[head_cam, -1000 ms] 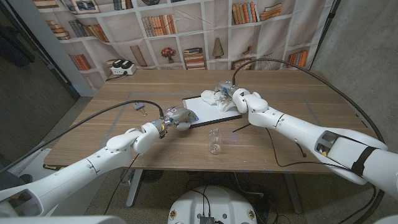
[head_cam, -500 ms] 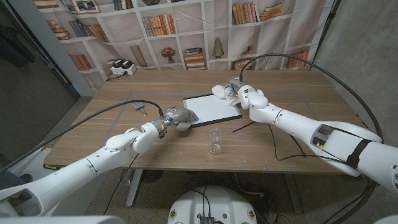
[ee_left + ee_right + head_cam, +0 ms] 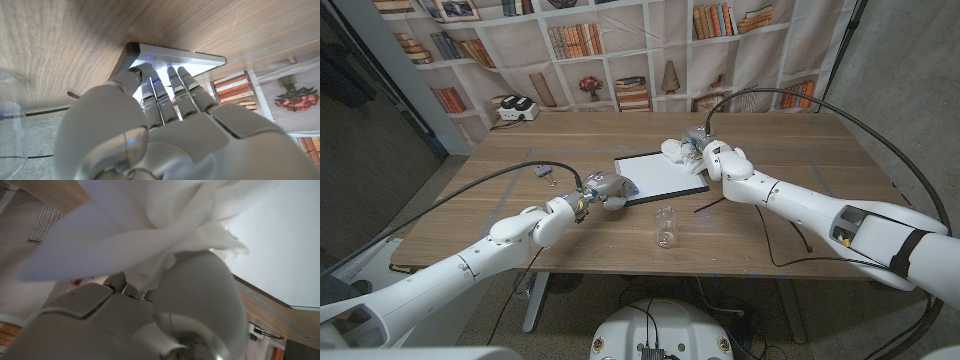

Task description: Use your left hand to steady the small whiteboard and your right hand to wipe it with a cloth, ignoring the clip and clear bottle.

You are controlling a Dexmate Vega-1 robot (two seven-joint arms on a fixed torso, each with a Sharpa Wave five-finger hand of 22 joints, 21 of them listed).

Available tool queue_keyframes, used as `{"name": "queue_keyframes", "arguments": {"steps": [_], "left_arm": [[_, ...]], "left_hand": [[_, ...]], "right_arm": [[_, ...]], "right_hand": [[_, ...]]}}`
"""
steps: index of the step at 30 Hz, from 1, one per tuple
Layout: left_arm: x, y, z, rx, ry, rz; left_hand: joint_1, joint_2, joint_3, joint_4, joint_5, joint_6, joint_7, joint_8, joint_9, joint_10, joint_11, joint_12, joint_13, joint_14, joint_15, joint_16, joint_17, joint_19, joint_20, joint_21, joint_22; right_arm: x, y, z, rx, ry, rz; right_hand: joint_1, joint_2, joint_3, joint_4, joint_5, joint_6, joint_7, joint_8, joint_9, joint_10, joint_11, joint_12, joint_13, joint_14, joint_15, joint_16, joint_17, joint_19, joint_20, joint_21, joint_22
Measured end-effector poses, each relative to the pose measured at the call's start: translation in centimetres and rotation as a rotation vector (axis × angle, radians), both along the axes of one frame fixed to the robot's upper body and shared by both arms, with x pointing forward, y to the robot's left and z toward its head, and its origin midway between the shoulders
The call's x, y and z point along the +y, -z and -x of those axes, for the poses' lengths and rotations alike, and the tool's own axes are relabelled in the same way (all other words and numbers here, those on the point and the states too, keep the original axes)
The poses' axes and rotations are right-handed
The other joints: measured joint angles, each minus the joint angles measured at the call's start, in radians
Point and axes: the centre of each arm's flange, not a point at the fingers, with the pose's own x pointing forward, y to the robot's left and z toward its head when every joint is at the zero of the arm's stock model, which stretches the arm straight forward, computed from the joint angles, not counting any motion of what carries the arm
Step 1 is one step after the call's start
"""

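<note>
White cloth [image 3: 165, 225] is bunched in my right hand [image 3: 712, 155], gripped tight enough that its folds spill over my fingers; in the right wrist view it presses against the pale surface of the small whiteboard [image 3: 658, 176]. I hold it wadded like this so a thick pad meets the board rather than a loose corner. That hand sits at the board's far right corner, the cloth lying half on the board's edge.

My left hand [image 3: 605, 189] holds nothing — its fingers [image 3: 165, 95] lie stretched together on the board's near left corner, pinning it to the wooden table [image 3: 520, 215] so the wiping cannot push it about.

A second ago the cloth was further in over the board's far edge; since then my right hand has carried it outward to the corner and barely shifted in the last half second. My left hand has stayed put.

Nearby — the clear bottle [image 3: 665, 227] lies in front of the board, the clip [image 3: 543, 172] off to my left, both untouched.
</note>
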Motion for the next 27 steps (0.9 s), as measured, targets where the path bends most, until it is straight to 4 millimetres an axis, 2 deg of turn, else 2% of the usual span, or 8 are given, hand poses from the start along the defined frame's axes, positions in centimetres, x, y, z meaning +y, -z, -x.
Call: {"name": "queue_keyframes", "arguments": {"steps": [7, 9, 21, 27], "left_arm": [[-0.1, 0.0, 0.0, 0.004, 0.004, 0.005], [-0.2, 0.0, -0.1, 0.005, 0.005, 0.006], [-0.3, -0.2, -0.2, 0.008, 0.006, 0.007], [-0.4, -0.4, -0.3, 0.008, 0.010, 0.004]], "left_hand": [[0.000, 0.000, 0.001, 0.001, 0.000, 0.002, 0.002, -0.003, 0.003, 0.001, 0.002, 0.000, 0.000, 0.000, 0.000, 0.000, 0.000, 0.000, 0.000, 0.000, 0.000], [-0.012, 0.012, 0.005, -0.002, 0.000, 0.003, 0.003, -0.003, 0.004, 0.002, 0.002, 0.000, 0.000, 0.000, 0.000, 0.000, 0.000, 0.000, 0.000, 0.000, 0.000], [-0.015, 0.008, 0.013, -0.002, -0.004, 0.007, 0.007, -0.003, 0.006, 0.002, 0.002, 0.000, 0.000, 0.000, 0.000, 0.000, 0.000, 0.000, 0.000, 0.000, 0.000], [-0.015, 0.008, 0.018, 0.001, -0.004, 0.007, 0.007, -0.003, 0.007, 0.003, 0.003, 0.000, 0.000, 0.000, 0.000, 0.000, 0.000, 0.000, 0.000, 0.000, 0.000]], "right_arm": [[1.9, 1.2, 1.0, 0.009, -0.074, 0.035], [2.6, 1.7, 1.3, 0.014, -0.102, 0.050], [4.1, 3.7, 3.5, 0.030, -0.233, 0.093], [4.6, 4.1, 4.8, 0.025, -0.287, 0.100]], "right_hand": [[0.000, 0.000, 0.000, 0.000, 0.000, 0.000, 0.000, 0.000, -0.001, 0.000, 0.000, -0.001, 0.000, 0.000, 0.000, 0.000, 0.005, 0.000, 0.000, 0.005, -0.005], [0.000, 0.000, 0.002, -0.002, 0.000, 0.000, 0.000, 0.000, -0.003, 0.000, 0.000, -0.003, 0.000, 0.000, 0.000, 0.000, 0.005, 0.000, 0.000, 0.005, -0.005], [0.001, 0.000, 0.004, -0.004, -0.001, 0.004, 0.004, 0.000, -0.003, 0.000, 0.000, -0.008, 0.000, 0.000, 0.000, -0.001, 0.005, -0.004, 0.004, 0.005, -0.009], [0.001, 0.000, 0.010, 0.001, -0.004, 0.003, 0.004, 0.000, -0.003, 0.000, 0.000, -0.010, 0.000, 0.000, 0.000, -0.003, 0.005, -0.004, 0.004, 0.005, -0.014]]}}
